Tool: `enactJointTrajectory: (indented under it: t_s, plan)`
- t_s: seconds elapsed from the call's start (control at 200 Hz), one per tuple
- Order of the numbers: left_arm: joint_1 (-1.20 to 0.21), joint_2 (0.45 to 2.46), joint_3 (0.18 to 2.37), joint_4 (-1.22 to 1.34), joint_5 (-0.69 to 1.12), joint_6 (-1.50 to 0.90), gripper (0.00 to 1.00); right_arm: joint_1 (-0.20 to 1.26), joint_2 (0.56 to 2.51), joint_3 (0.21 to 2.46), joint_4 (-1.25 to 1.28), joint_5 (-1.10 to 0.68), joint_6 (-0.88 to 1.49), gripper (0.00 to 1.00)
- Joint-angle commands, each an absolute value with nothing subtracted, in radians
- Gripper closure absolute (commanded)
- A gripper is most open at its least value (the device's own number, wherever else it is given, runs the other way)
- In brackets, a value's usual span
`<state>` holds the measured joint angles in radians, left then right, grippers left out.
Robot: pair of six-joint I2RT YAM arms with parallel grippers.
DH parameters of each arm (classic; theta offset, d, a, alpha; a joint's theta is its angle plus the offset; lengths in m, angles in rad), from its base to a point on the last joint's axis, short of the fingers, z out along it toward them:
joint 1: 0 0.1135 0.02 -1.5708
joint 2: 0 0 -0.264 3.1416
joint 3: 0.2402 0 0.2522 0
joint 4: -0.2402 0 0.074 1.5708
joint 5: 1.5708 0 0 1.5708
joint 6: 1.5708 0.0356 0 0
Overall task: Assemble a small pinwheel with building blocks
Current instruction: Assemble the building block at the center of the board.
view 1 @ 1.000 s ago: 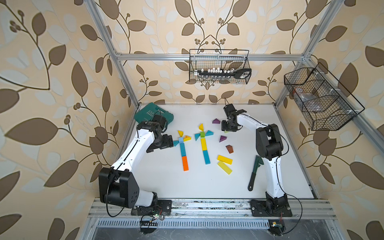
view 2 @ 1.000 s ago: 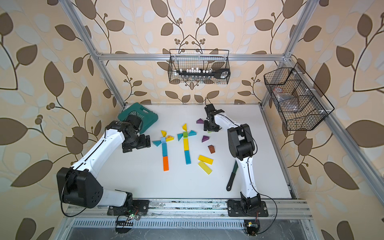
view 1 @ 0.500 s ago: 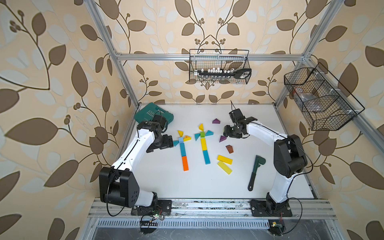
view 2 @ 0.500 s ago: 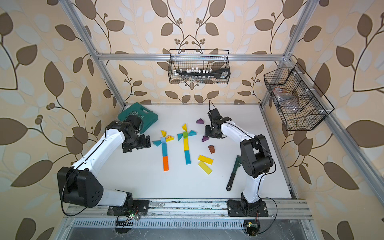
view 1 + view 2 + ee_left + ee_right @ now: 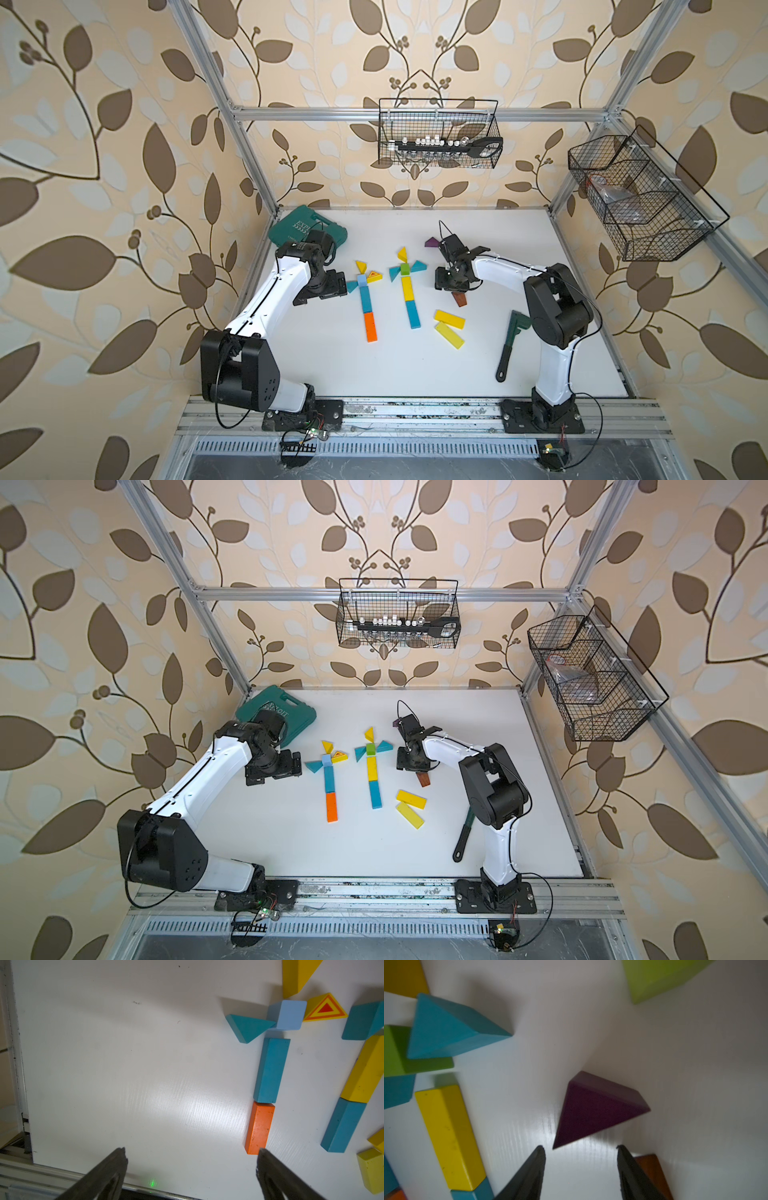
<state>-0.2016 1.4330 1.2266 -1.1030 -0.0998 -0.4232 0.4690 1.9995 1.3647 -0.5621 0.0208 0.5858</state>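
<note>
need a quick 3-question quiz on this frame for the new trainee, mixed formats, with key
1. True or false: the left pincer is shut on the orange bar.
2. In the right wrist view, which block lies just ahead of the right pincer? A) green cube B) purple wedge C) yellow bar
3. The orange bar, a teal bar and a cube lie in one row: what colour is the cube?
Key: 1 false, it is open and empty; 2 B; 3 pale blue.

Beige leaf-print walls [image 5: 104,174], aluminium frame [image 5: 311,113], white tabletop [image 5: 395,374], wire basket [image 5: 436,120] on the back wall.
</note>
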Motion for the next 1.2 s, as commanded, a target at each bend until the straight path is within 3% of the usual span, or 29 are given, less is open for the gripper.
enactJointTrajectory:
  t_s: [0.0,0.255,0.67,0.83,1.195]
  plan:
    - [-0.187,1.434,1.23,-1.133,-0.114,-0.411,0.01,0.469,2.049,1.433,-0.581,0.055,0.594,0.48]
    - [-0.187,1.472,1.233,-1.14,-0.12,-0.413,0.01,0.469,2.106,1.515,-0.621,0.095,0.576,0.55]
    - [-0.187,1.486,1.235,-1.144,-0.126,-0.415,0.01,0.459,2.177,1.6,-0.643,0.094,0.576,0.59]
    - [-0.187,1.492,1.238,-1.147,-0.126,-0.415,0.01,0.457,2.196,1.628,-0.659,0.109,0.592,0.7]
    - [-0.187,1.497,1.238,-1.149,-0.121,-0.415,0.01,0.457,2.239,1.681,-0.692,0.193,0.683,0.77]
